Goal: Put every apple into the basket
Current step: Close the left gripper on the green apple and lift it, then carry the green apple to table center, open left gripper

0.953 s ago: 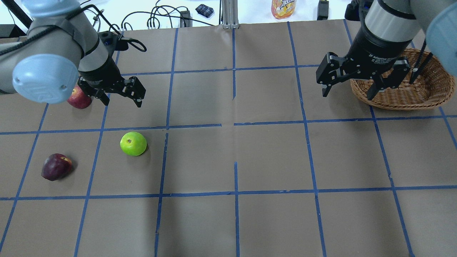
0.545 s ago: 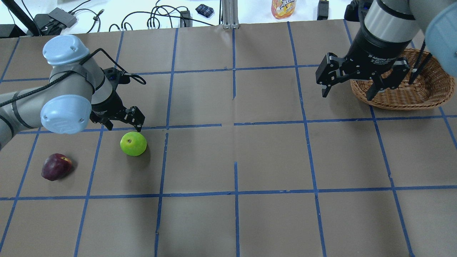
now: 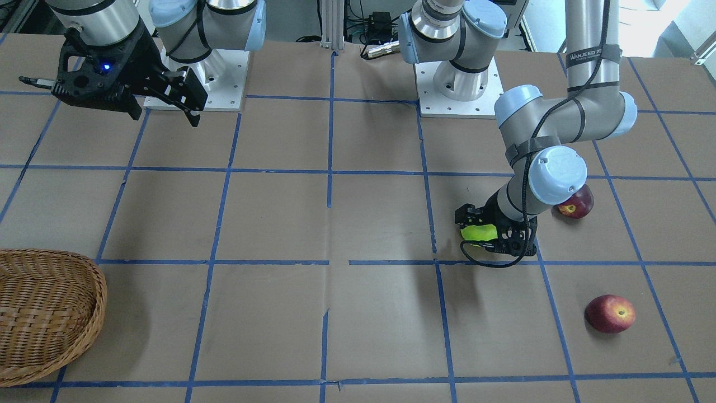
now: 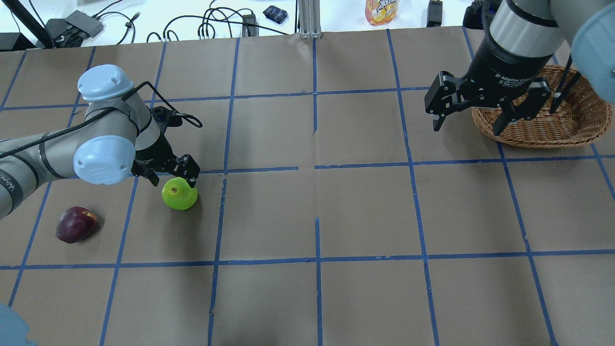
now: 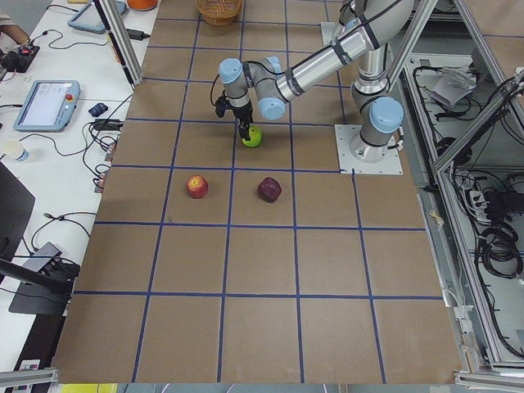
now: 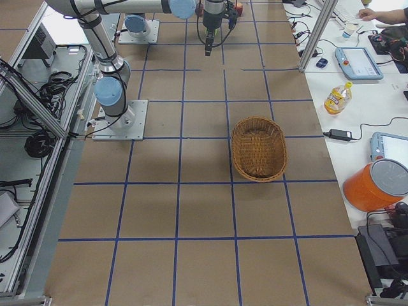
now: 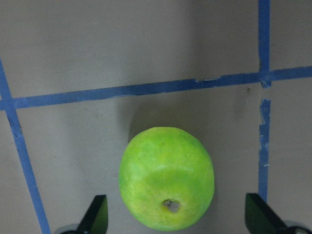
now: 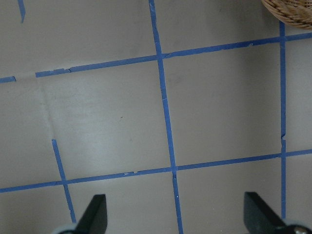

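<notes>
The lime-green apple point(image 4: 179, 197) point(image 3: 478, 232) point(image 7: 166, 185) point(image 5: 253, 137) sits on the paper-covered table. My left gripper point(image 4: 174, 183) point(image 3: 489, 230) point(image 7: 178, 217) is open and low over it, one finger on each side with a gap. The maroon apple point(image 4: 75, 224) point(image 3: 575, 204) lies nearer the robot. The red apple point(image 3: 609, 313) point(image 5: 196, 187) lies farther out and is hidden by my left arm in the overhead view. My right gripper point(image 4: 468, 126) point(image 3: 164, 116) point(image 8: 178, 214) hangs open and empty beside the wicker basket point(image 4: 552, 132) point(image 3: 99, 296) point(image 6: 258, 121), which holds no apple.
The two arm bases point(image 3: 196, 73) point(image 3: 458, 84) stand at the robot's edge of the table. Blue tape lines grid the brown paper. A juice bottle point(image 4: 382, 10) and cables lie on the white bench beyond the far edge.
My left gripper has moved from beside the red apple toward the green apple and dropped lower, so its open fingers now straddle it. The right arm has not moved.
</notes>
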`<state>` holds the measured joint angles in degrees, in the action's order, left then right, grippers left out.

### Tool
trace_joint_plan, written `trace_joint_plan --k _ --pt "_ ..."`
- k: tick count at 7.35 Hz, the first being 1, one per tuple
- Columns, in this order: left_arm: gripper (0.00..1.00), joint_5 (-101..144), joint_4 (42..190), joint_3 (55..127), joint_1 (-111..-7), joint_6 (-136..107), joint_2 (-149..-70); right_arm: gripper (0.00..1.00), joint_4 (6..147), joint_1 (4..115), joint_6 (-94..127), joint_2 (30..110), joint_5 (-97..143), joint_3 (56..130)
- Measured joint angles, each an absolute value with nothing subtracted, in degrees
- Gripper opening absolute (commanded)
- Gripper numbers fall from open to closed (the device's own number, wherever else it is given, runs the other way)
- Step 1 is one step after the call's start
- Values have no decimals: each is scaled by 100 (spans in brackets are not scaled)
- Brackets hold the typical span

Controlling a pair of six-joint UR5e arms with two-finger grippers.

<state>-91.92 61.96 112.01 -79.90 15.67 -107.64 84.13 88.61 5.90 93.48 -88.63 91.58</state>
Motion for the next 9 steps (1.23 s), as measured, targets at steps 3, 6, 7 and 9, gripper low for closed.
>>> trace_joint_plan --k 3,6,7,9 --pt "53 -9474 6164 11193 -7990 1507 -11059 100 8472 8865 604 9335 -8865 9156" --pt "43 -9161 6224 10924 -8025 1054 -11172 100 8487 8868 606 9340 -8876 9156" --pt "43 -8792 6509 10534 -8135 609 -11197 100 8489 8868 607 9342 -8876 9157" --pt "44 -8119 6898 9720 -8716 -450 -11395 100 8490 8864 603 9333 -8877 9158"
